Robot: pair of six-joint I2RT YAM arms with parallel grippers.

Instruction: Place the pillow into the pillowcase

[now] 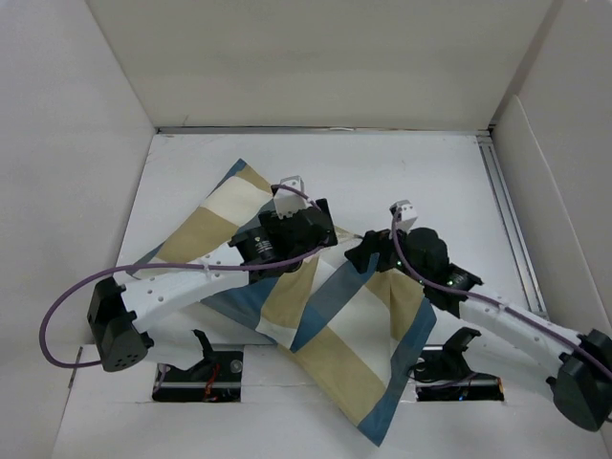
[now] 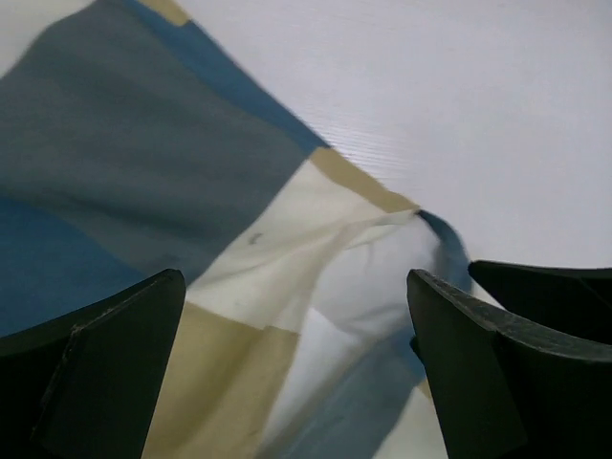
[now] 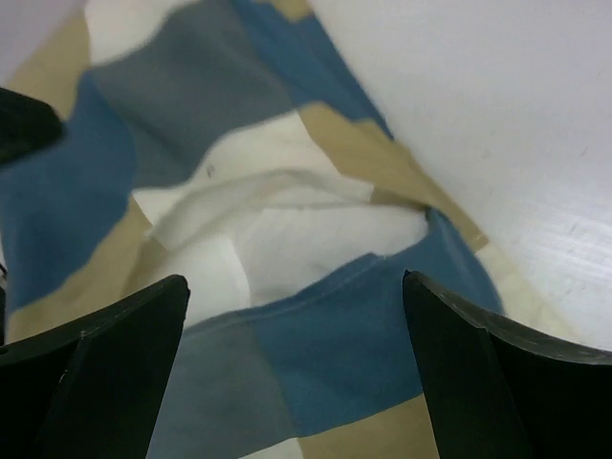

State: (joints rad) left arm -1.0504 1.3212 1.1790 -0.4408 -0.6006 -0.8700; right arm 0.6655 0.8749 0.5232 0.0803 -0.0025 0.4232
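The pillowcase (image 1: 344,354), in big blue, tan and cream checks, lies diagonally across the white table (image 1: 430,172). Both grippers hover over its far middle edge, facing each other. My left gripper (image 1: 323,232) is open, its jaws wide apart above the cloth (image 2: 115,143) with nothing between them (image 2: 295,287). My right gripper (image 1: 368,251) is open too, straddling the blue hem (image 3: 354,335) of the case's mouth without pinching it (image 3: 296,282). Of the pillow only white fabric shows, inside that mouth (image 3: 306,244) (image 2: 368,277). The rest of it is hidden by the case.
White walls close in the table at the back and both sides. A metal rail (image 1: 512,220) runs along the right side. The case's near corner (image 1: 382,430) reaches past the table's front edge, between the two arm bases (image 1: 120,330) (image 1: 583,378).
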